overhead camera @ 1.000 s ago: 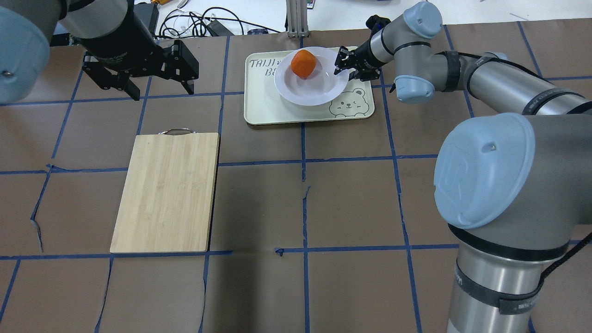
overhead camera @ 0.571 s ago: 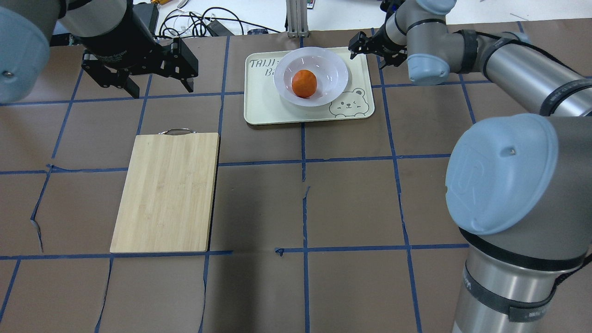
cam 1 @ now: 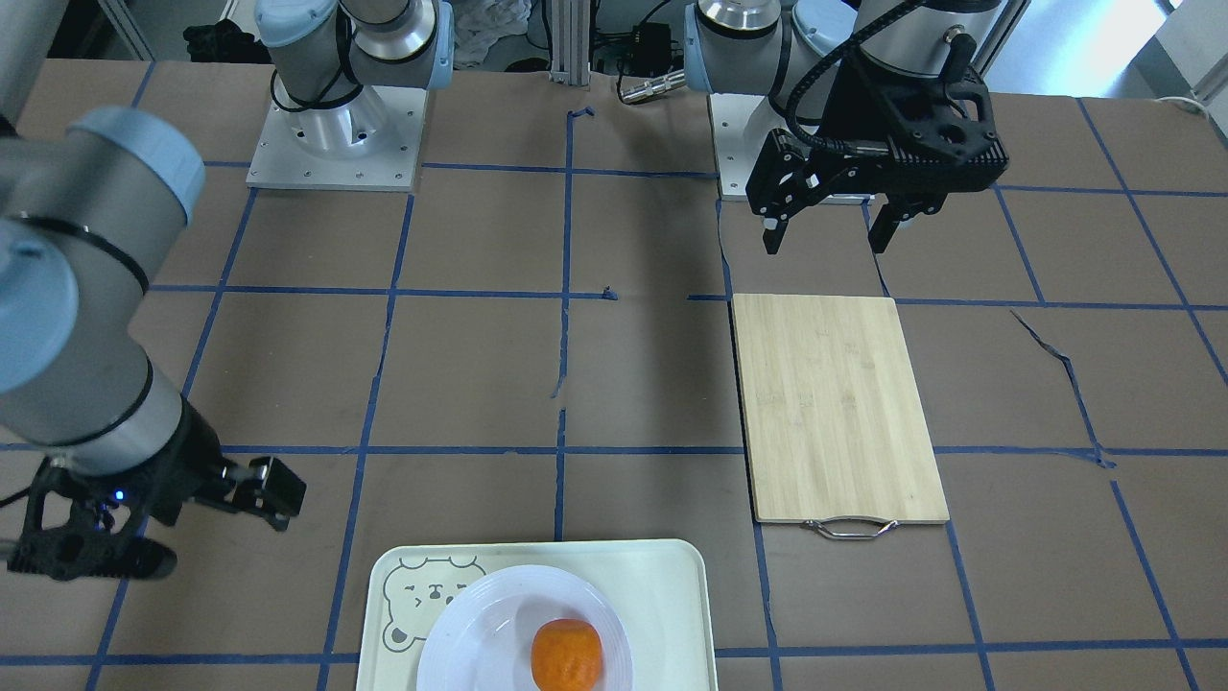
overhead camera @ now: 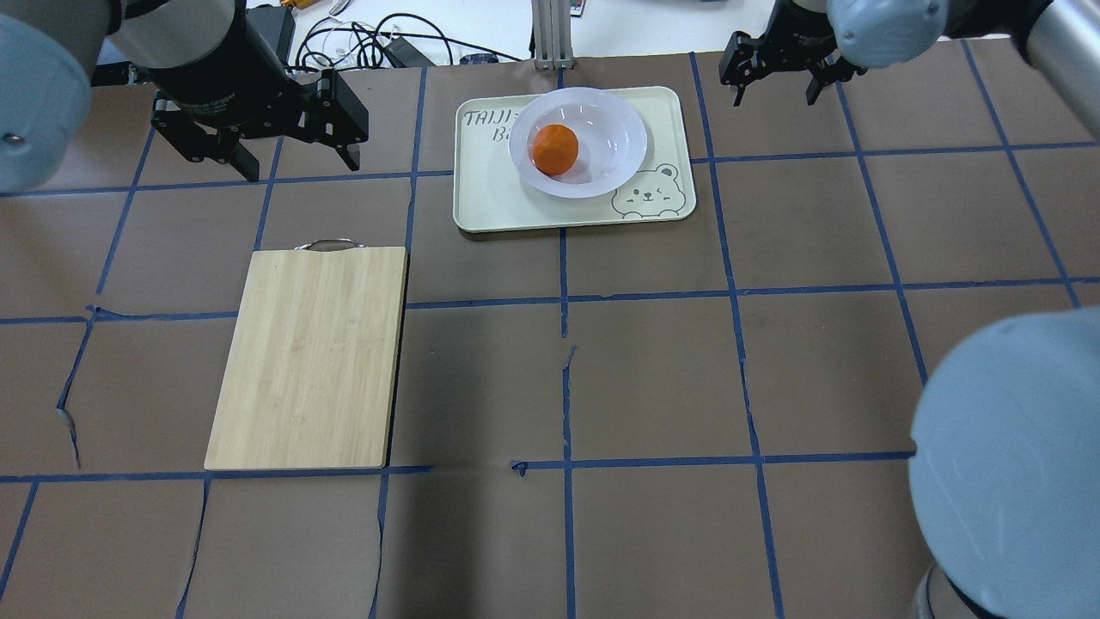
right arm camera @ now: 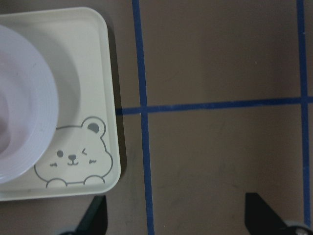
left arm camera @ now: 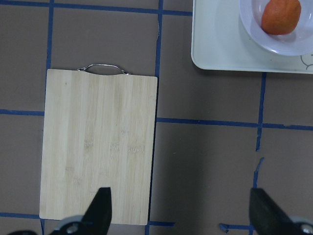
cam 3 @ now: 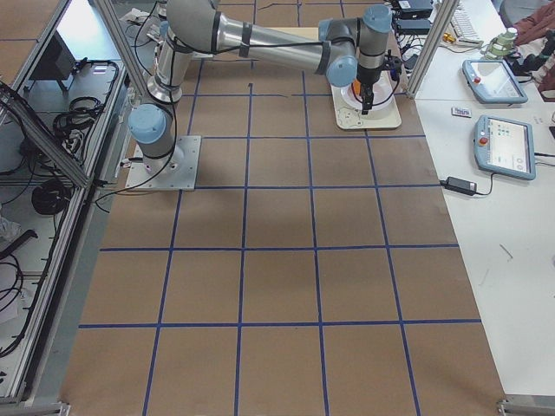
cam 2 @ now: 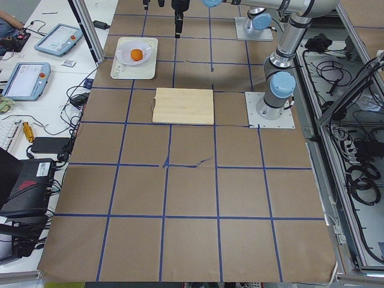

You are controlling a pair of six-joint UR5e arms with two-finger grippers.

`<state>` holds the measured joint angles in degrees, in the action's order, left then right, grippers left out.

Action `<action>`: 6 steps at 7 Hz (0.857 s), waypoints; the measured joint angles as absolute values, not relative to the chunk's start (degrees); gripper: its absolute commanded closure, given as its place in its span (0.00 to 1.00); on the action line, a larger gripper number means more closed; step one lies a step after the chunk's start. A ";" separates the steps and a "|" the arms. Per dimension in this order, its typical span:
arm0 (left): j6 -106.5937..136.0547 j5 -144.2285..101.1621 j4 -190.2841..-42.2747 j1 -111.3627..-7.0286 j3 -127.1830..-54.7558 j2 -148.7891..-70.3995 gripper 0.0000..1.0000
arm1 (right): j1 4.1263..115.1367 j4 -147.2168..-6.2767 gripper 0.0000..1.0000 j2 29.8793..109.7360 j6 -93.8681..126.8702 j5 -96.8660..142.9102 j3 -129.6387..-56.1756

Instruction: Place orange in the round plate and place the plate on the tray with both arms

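Note:
The orange (overhead camera: pixel 554 149) lies in the well of the white round plate (overhead camera: pixel 620 129), a little left of its middle. The plate sits flat on the cream tray (overhead camera: pixel 490 206), whose bear face shows at the near right corner. My right gripper (overhead camera: pixel 773 93) hangs open over bare table to the right of the tray, holding nothing; its wrist view shows the tray's corner (right arm camera: pixel 93 73) and the plate's rim (right arm camera: pixel 29 122). My left gripper (overhead camera: pixel 301 163) is open and empty, well left of the tray. From the left wrist I see the orange (left arm camera: pixel 280 16) at the top right.
A bamboo cutting board (overhead camera: pixel 309 357) with a metal handle lies on the left half of the table, below the left gripper. Cables and a metal post (overhead camera: pixel 550 34) stand beyond the table's far edge. Blue tape lines cross the brown table cover.
My right gripper let go of the plate's rim and drew back to the right, past the tray. The plate settled flat and the orange rolled inside it. The left arm stayed still.

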<state>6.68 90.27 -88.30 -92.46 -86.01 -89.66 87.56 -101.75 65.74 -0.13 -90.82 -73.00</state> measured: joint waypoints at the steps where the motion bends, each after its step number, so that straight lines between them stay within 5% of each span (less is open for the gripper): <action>1: 6.68 90.26 -88.32 -92.46 -86.01 -89.65 0.00 | 87.74 -96.62 0.00 70.43 -0.44 -91.00 -73.60; 6: 6.71 90.21 -88.29 -92.46 -86.03 -89.65 0.00 | 87.80 -92.43 0.00 84.82 -4.24 -90.45 -84.46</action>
